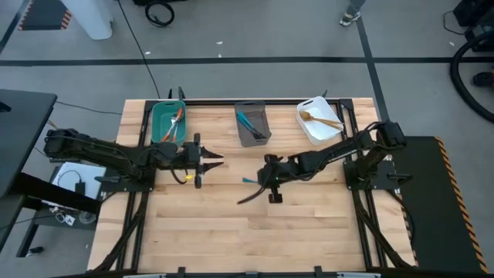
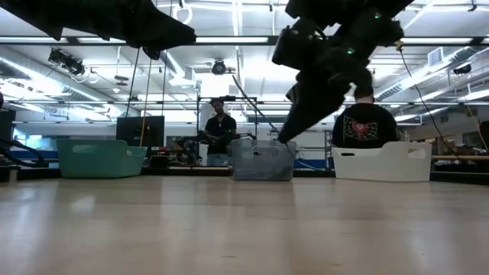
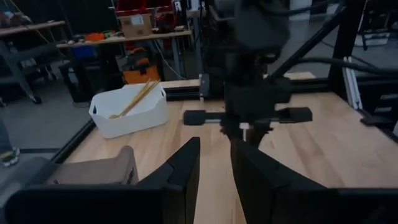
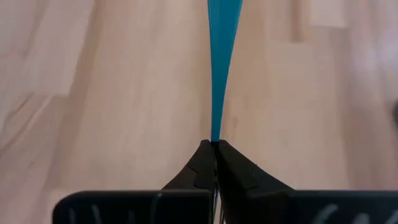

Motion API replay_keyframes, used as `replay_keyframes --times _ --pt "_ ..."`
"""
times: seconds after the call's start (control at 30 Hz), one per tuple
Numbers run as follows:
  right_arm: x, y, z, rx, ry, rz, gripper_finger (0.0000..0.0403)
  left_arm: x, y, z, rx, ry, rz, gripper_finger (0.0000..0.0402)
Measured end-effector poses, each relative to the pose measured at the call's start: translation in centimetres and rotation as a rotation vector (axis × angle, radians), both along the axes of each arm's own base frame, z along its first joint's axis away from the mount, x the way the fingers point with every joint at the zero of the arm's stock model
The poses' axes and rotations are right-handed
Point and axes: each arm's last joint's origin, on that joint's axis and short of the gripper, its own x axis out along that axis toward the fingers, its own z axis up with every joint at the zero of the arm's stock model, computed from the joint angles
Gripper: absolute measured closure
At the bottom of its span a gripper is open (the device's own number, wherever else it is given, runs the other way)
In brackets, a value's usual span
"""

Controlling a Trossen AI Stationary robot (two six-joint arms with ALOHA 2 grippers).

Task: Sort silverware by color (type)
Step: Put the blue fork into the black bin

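text: none showing legibly | labels, brands, numbers: none reading clearly | back of person's dark shirt: bearing a red-and-white graphic, lettering not making out

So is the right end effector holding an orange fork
No, the right end effector is shut on a blue fork above the table.

Wide bare desk across the near half, open to passage. Mid-desk crowded: left claw and right claw facing each other, near but apart, blue fork jutting into the gap. Far edge lined by teal bin, grey bin, white bin, with open lanes between.
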Motion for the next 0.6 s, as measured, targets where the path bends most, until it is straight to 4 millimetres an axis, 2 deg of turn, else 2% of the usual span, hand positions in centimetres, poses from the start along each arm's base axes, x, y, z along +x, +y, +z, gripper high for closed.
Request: replay_keyframes --times 0.6 --pt "1.7 -6.6 1.4 0.009 -0.203 -0.159 0.0392 -0.1 0.0 0.1 -0.002 -0.005 0.000 0.0303"
